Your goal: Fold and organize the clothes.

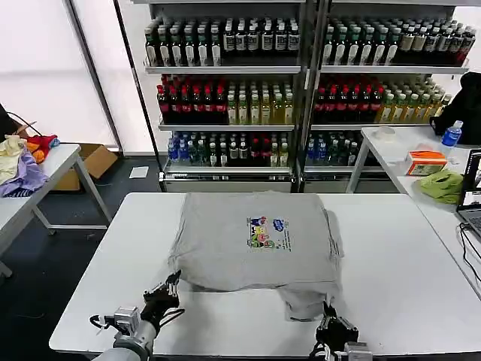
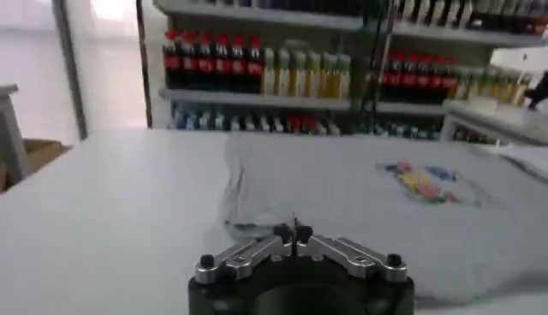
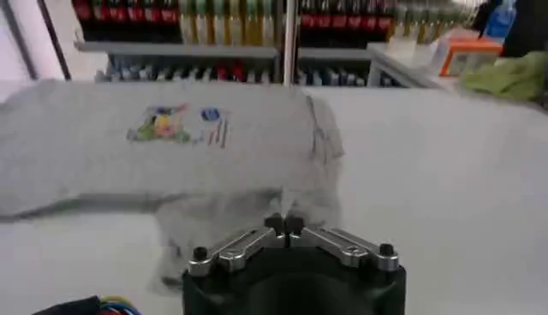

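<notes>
A light grey shirt [image 1: 233,248] lies spread on the white table [image 1: 98,263], its small multicolour chest print [image 1: 268,233] facing up. One flap [image 1: 304,301] of it reaches toward the near edge. My left gripper [image 1: 173,282] is shut at the shirt's near left corner; in the left wrist view the gripper [image 2: 293,231] points at the shirt [image 2: 368,205], with the cloth pinched between its tips. My right gripper [image 1: 327,310] is shut beside the flap's right edge; in the right wrist view the gripper [image 3: 284,224] sits right against the grey cloth [image 3: 214,137].
Shelves of bottles [image 1: 233,90] stand behind the table. A side table on the right holds a lime-green cloth [image 1: 442,184], an orange box [image 1: 425,162] and a water bottle [image 1: 451,135]. Another table on the left carries coloured garments [image 1: 22,162]. A cardboard box [image 1: 90,162] sits on the floor.
</notes>
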